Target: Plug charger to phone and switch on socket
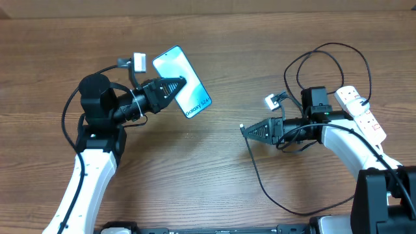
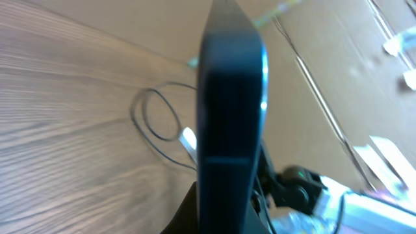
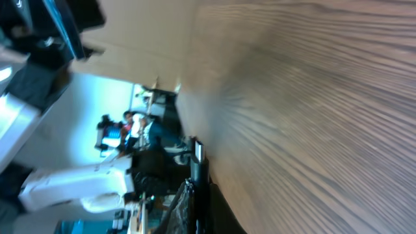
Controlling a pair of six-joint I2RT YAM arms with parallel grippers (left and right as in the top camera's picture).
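Observation:
The phone (image 1: 185,83), light-blue screen up, is held off the table at a slant by my left gripper (image 1: 177,84), which is shut on its edge. In the left wrist view the phone (image 2: 231,110) shows edge-on as a dark slab between the jaws. My right gripper (image 1: 247,130) is shut on the connector tip of the charger (image 1: 242,127), apart from the phone and to its right. The thin black cable (image 1: 261,188) trails down over the table, and a loop (image 1: 325,47) lies by the socket (image 1: 365,112). The tip (image 3: 198,153) pokes out of the right jaws.
The socket lies at the table's right edge, partly under my right arm (image 1: 344,140). My left arm (image 1: 97,110) crosses the left side. Bare wooden table (image 1: 214,169) lies between the two grippers.

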